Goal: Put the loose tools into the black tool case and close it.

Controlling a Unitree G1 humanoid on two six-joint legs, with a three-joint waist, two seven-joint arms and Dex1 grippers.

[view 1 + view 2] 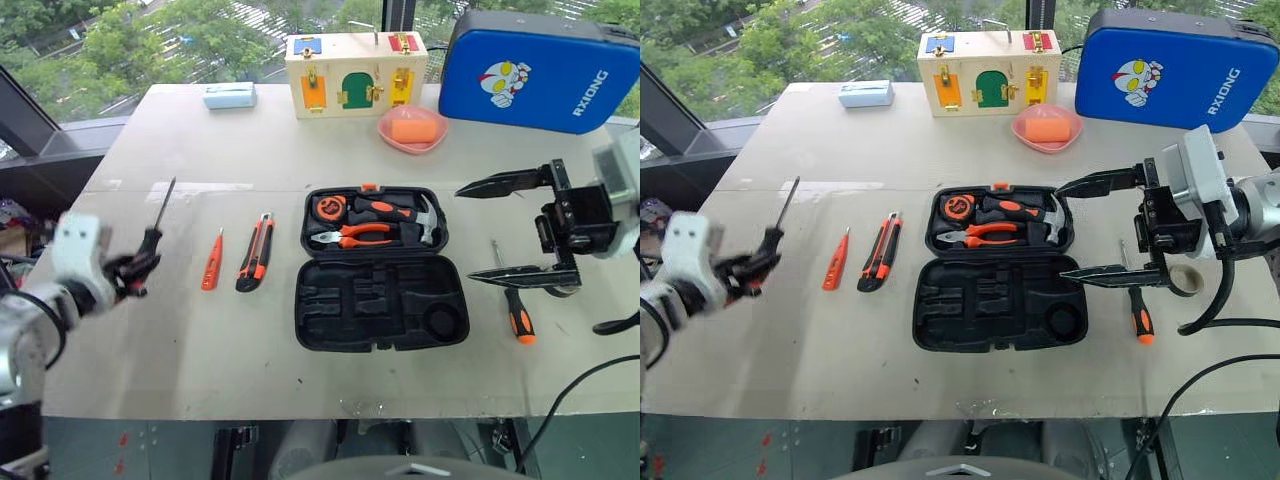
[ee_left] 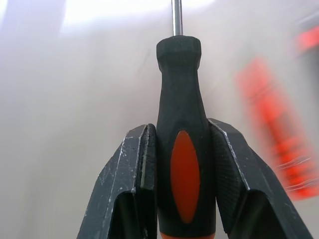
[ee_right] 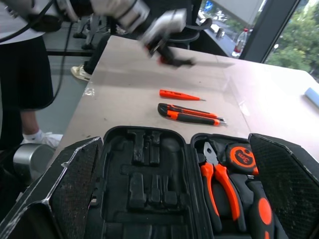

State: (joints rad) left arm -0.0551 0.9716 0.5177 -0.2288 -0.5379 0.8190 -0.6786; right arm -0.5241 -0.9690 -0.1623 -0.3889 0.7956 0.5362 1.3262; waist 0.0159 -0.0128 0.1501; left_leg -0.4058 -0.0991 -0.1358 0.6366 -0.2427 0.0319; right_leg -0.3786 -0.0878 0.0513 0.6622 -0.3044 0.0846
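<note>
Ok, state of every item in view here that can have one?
black tool case: open, lid flat
left gripper: shut on screwdriver, lifted
right gripper: open, empty
second screwdriver: lying on table
tester pen: on table
utility knife: on table
blue case: closed

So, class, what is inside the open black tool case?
The black tool case holds a hammer, pliers and a tape measure in its far half. The near half's moulded recesses sit empty. Anything beneath those tools is covered.
</note>
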